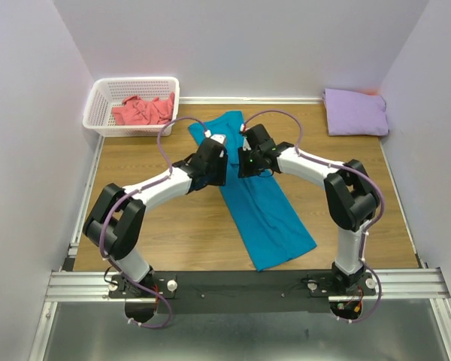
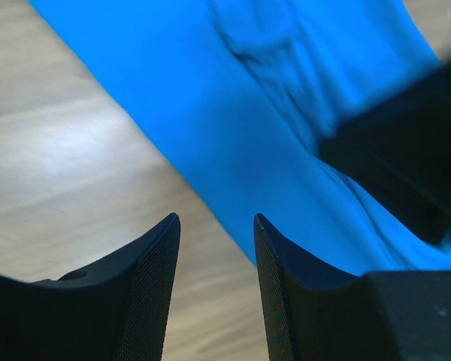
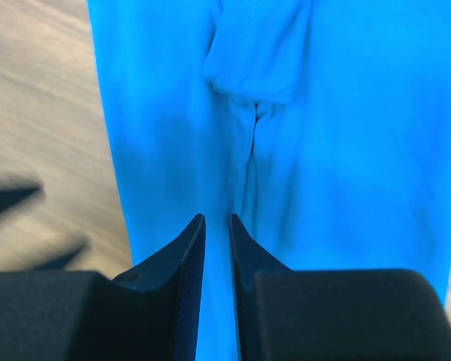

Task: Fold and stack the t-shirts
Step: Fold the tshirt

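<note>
The teal-blue t-shirt (image 1: 269,214) lies as a long narrow strip, slanting from the table's back middle to the front right. My left gripper (image 1: 214,149) is open and empty, low over the strip's left edge (image 2: 210,113), its jaws (image 2: 216,226) astride the cloth's border and the wood. My right gripper (image 1: 246,156) is over the strip's upper part. Its jaws (image 3: 216,222) are almost closed but empty, above the teal cloth (image 3: 248,150). The pale lavender t-shirt (image 1: 353,113) lies folded at the back right. The coral-pink t-shirt (image 1: 143,111) is bunched in the basket.
A white plastic lattice basket (image 1: 98,105) stands at the back left corner. White walls close in the table on three sides. My right gripper's black body (image 2: 406,143) is close beside the left gripper.
</note>
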Controlling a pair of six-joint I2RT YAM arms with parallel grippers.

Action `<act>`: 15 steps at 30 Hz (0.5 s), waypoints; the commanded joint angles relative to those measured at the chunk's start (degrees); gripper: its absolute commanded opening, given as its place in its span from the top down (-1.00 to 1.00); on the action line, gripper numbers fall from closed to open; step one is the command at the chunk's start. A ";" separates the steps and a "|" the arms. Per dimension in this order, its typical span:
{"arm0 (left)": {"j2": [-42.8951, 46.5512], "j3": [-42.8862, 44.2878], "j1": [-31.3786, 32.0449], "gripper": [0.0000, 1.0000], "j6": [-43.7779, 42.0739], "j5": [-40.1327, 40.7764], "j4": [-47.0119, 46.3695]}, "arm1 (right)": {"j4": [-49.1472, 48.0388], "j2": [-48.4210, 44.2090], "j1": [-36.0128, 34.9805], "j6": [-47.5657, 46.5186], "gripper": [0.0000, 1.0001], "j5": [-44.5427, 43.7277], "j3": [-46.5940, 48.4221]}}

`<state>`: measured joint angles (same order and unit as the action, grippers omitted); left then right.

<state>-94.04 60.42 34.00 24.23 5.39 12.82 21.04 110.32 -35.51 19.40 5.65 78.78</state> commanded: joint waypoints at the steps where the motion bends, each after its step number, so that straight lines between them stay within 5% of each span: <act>1: 1.84 -2.23 3.70 -0.04 3.80 -0.90 -1.13 | -3.11 4.19 0.70 2.31 0.49 1.21 2.68; 15: -2.64 -5.22 9.86 0.11 8.55 -3.28 -5.87 | -4.43 9.65 1.05 3.63 0.55 -0.37 5.06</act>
<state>-94.98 56.60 43.16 30.55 3.60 9.50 17.98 118.13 -34.76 21.87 5.87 82.24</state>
